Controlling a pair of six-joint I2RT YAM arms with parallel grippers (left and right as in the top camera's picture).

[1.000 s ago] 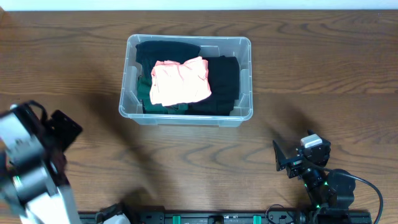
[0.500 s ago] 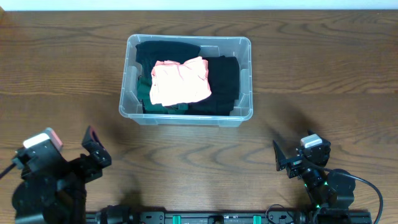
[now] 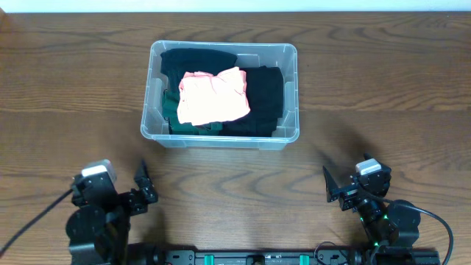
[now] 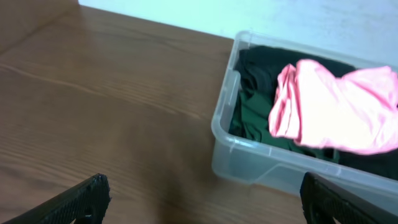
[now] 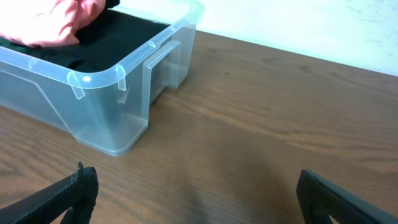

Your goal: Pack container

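Observation:
The clear plastic container [image 3: 293, 96] stands at the back middle of the table. It holds a pink garment [image 3: 213, 97] on top of black clothes [image 3: 265, 96] and a dark green garment [image 3: 174, 110]. It also shows in the left wrist view [image 4: 249, 163] and the right wrist view [image 5: 118, 106]. My left gripper [image 3: 143, 191] is open and empty at the front left, well short of the container. My right gripper [image 3: 335, 190] is open and empty at the front right.
The brown wooden table [image 3: 383, 88] lies all around the container. A white wall edge [image 3: 235, 4] runs along the back. The arm bases and a black rail [image 3: 243, 258] sit at the front edge.
My left arm has swung right and is still moving above the table at the front left, facing the container. The right arm and the container have not moved.

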